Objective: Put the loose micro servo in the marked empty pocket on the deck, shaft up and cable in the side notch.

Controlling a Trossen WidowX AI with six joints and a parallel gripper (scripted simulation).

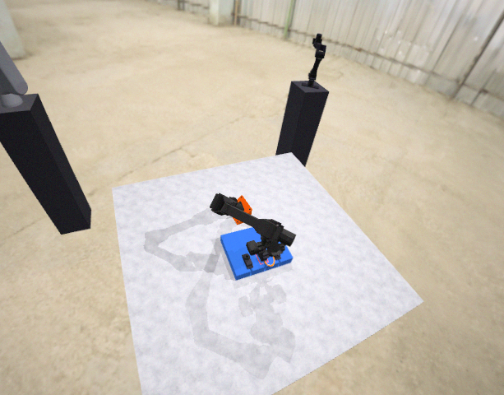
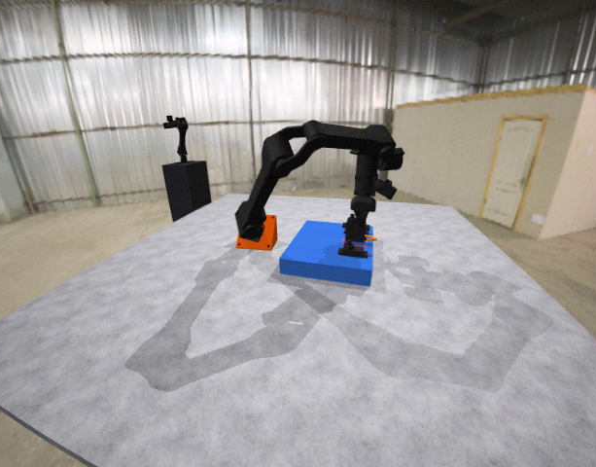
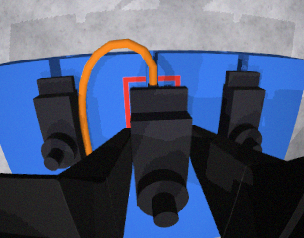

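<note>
My gripper is shut on the loose black micro servo, whose output shaft faces the wrist camera, pointing up. The servo is above the marked pocket area; its exact height is unclear. The red pocket outline shows around its cable end; the pocket is largely hidden beneath servo and fingers. The orange cable leaves the servo at the notch side, arches over the deck and curls back to the left in the wrist view. The blue deck lies flat.
One fitted servo stands close to one side of the gripper, another fitted servo to the other. The orange bracket stands at the arm's base behind the deck.
</note>
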